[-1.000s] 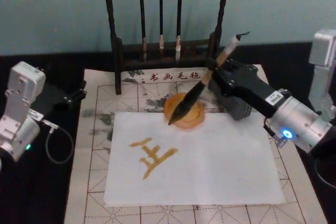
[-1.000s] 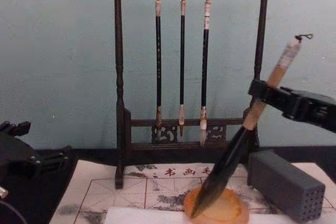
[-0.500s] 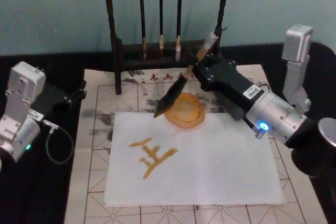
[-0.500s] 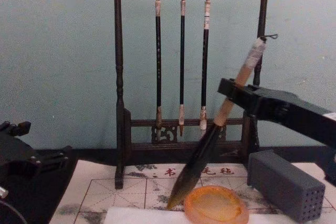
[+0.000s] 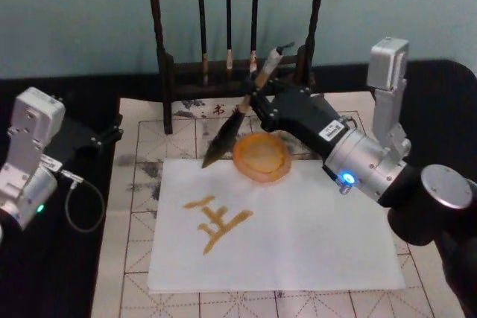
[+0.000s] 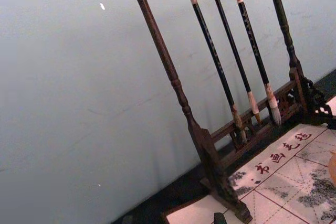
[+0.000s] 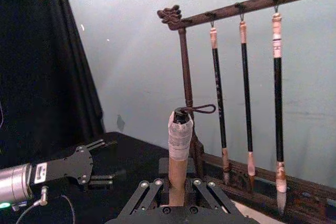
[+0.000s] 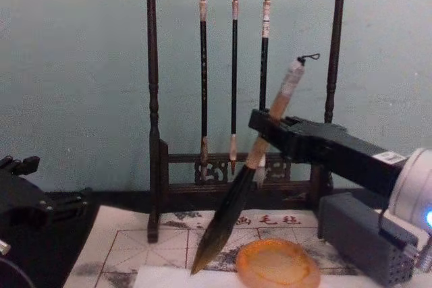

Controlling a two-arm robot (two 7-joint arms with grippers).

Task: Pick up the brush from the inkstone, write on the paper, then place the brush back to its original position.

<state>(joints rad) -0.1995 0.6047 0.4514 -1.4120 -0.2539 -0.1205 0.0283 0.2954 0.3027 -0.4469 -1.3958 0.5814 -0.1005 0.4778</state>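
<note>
My right gripper is clenched on the tan handle of the brush. The brush leans, with its white cap up toward the far right and its dark tip down toward the near left. The tip is just left of the inkstone, by the far edge of the paper. I cannot tell if it touches. The paper lies on the mat and has amber strokes on its left part. My left gripper sits at the far left with its fingers apart, holding nothing. The rack stands behind.
</note>
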